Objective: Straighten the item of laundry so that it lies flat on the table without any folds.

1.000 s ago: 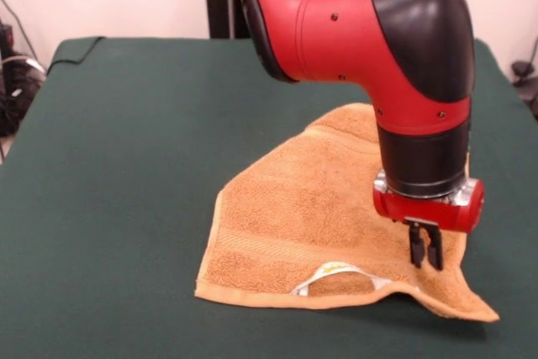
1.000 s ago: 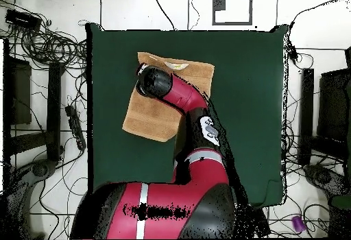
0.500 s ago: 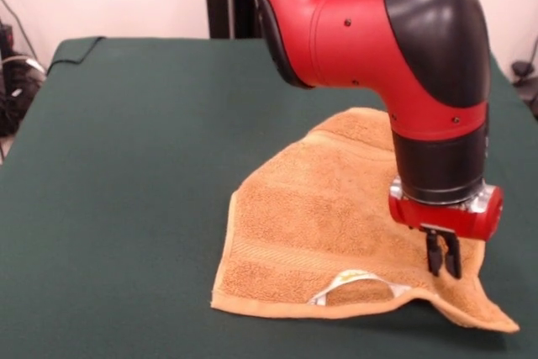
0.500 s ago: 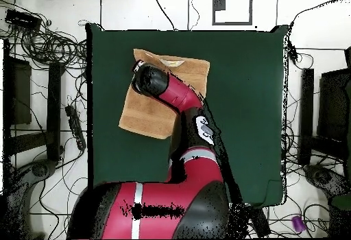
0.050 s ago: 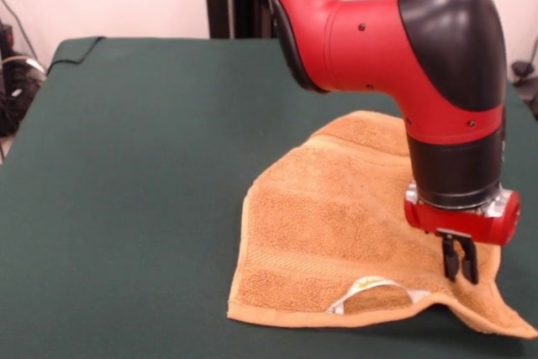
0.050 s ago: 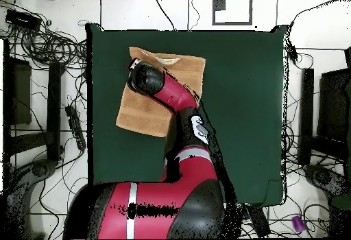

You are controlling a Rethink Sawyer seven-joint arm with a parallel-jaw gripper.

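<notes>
The towel (image 5: 336, 241) lies at lower right of the front view on the green table (image 5: 126, 166), its near edge buckled around a white label (image 5: 370, 285). The gripper (image 5: 461, 260) pinches the towel's right corner. Soft, light terry drags easily; corners give the best hold.

The towel (image 5: 336, 224) is soft, fuzzy cloth with a rough, loopy look. Its hem is flatter and smoother. The small label (image 5: 370, 285) on it looks white and smooth. The worktop (image 5: 134, 166) is covered in dark green cloth, matt and flat. The arm (image 5: 395, 48) has a hard, smooth, shiny red and black shell, with a silver metal ring (image 5: 502, 204) low down. The fingers (image 5: 452, 256) look black and matt.
</notes>
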